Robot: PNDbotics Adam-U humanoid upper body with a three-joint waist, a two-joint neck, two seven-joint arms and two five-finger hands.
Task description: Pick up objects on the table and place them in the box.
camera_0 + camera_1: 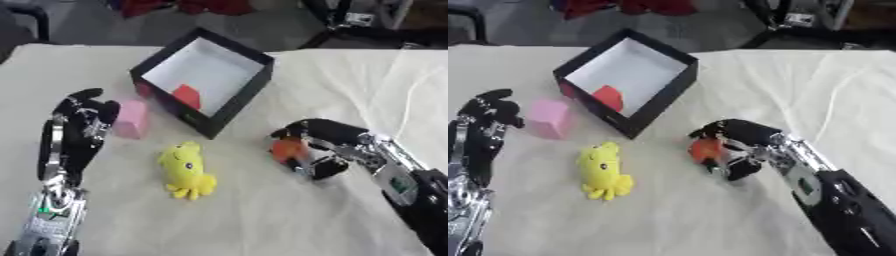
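Observation:
A black box [243,102] with a white inside stands at the table's far middle, with a red thing [186,95] lying in it. My right hand [322,145] is curled round a small orange object [287,149] on the cloth, right of the box's near corner. A yellow plush toy [185,171] lies in front of the box. A pink block [131,118] sits left of the box. My left hand [80,125] stands beside the pink block with its fingers up and relaxed, holding nothing.
A cream cloth [262,220] covers the table, with folds on the right side. Dark chair legs and red items [188,6] lie beyond the far edge.

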